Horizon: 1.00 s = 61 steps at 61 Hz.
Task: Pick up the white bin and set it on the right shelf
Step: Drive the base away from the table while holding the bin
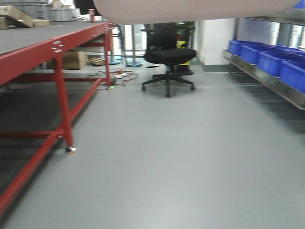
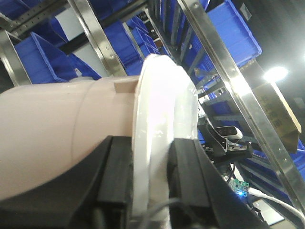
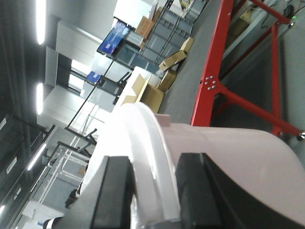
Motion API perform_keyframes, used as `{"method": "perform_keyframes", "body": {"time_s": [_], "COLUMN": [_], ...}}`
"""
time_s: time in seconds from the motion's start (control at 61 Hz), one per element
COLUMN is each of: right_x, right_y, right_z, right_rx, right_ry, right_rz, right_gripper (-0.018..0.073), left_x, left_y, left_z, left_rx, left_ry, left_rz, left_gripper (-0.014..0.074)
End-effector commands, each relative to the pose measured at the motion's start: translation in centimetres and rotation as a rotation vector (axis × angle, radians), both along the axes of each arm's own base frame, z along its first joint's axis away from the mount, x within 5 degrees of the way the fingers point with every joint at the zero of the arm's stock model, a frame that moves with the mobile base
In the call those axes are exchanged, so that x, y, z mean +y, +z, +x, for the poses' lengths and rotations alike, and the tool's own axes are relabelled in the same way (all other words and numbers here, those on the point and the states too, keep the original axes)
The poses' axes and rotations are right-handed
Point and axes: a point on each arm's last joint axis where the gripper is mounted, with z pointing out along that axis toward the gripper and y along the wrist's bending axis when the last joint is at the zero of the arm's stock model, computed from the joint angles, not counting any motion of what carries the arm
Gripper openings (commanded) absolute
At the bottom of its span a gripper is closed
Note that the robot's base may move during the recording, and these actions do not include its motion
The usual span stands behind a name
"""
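Note:
The white bin hangs in the air, and only its pale underside shows along the top of the front view. My left gripper is shut on the bin's rim, one black finger on the pinkish wall and one on the glossy lid side. My right gripper is shut on the rim at the other end, with the bin's wall beside it. The right shelf, a stainless-steel rack, runs along the right of the front view, away from the bin.
A red-framed table with a dark mat stands on the left. Blue crates fill the steel rack on the right. A black office chair stands ahead on the grey floor. Cables lie by the table's far leg.

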Motion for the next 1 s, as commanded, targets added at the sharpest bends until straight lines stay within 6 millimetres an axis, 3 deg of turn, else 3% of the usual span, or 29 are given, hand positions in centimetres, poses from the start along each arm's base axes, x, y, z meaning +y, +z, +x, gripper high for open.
{"method": "perform_keyframes", "body": {"time_s": [0.0, 0.984], "right_x": [1.27, 1.27], "right_y": [3.63, 3.63], "right_z": [-1.92, -1.92], "right_rx": [-0.137, -0.137], "right_ry": [0.104, 0.104], "right_rz": [0.133, 0.133], "right_gripper": [0.0059, 0.0059], "left_x": [-1.00, -1.00], "left_y": [3.37, 3.37], "left_z": [-3.03, -3.03], "left_rx": [-0.129, -0.129], "left_ry": [-0.129, -0.129], "left_rz": [-0.055, -0.055], "left_gripper": [-0.0126, -0.0126]}}
